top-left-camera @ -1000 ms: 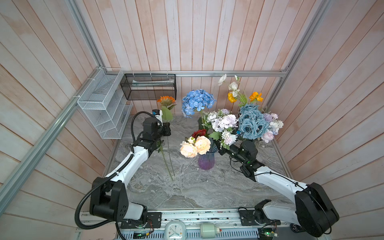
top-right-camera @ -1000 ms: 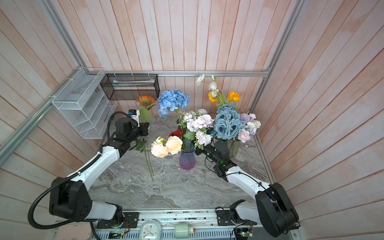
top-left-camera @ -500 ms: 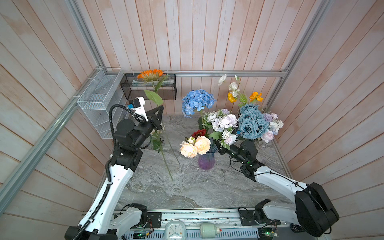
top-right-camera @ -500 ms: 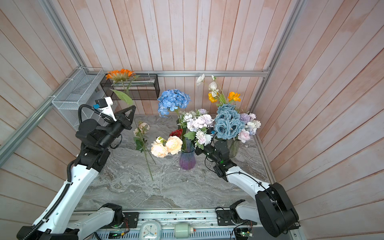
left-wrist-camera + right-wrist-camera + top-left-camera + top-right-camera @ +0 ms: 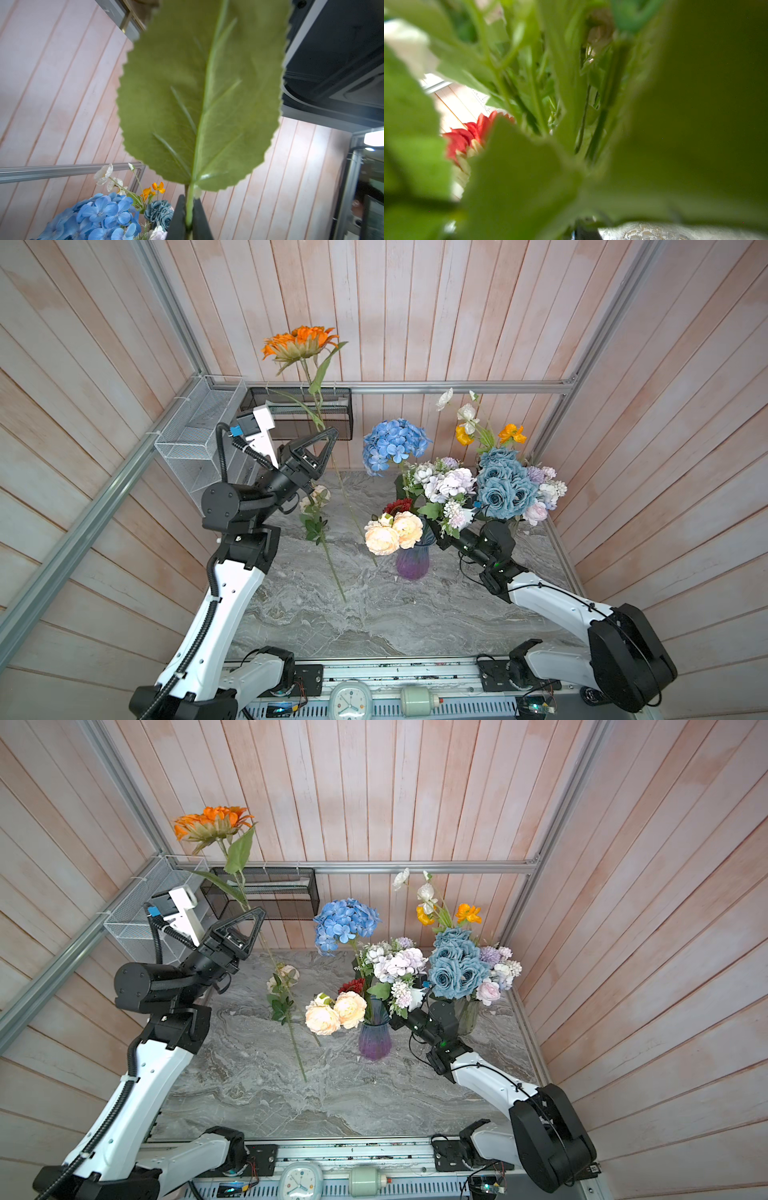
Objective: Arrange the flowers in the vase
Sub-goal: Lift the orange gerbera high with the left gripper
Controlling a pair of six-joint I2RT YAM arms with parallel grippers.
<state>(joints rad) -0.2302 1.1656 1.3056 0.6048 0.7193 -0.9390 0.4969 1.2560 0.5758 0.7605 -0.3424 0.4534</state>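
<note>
My left gripper [image 5: 327, 438] [image 5: 257, 918] is raised high at the back left, shut on the stem of the orange sunflower [image 5: 299, 342] [image 5: 212, 822]. Its lower stem hangs down toward the table. In the left wrist view the jaws [image 5: 188, 209] pinch the green stem just below a big leaf [image 5: 199, 93]. The purple vase [image 5: 412, 566] [image 5: 375, 1044] holds peach roses [image 5: 390, 533], blue hydrangea [image 5: 392, 443] and lilac-white clusters [image 5: 451, 485]. My right gripper [image 5: 436, 531] reaches into these stems at the vase's neck. Leaves hide its jaws. A pale rose [image 5: 316, 499] lies on the table.
A clear vase [image 5: 467, 1015] at the back right holds dusty-blue roses [image 5: 500, 485] and orange and white poppies [image 5: 469, 423]. A white wire basket [image 5: 195, 435] and a black mesh basket [image 5: 332, 414] hang on the back-left walls. A clock [image 5: 349, 699] sits at the front rail.
My left arm has risen and swung up to the left, lifting the sunflower to above the back rail. The right arm has not moved.
</note>
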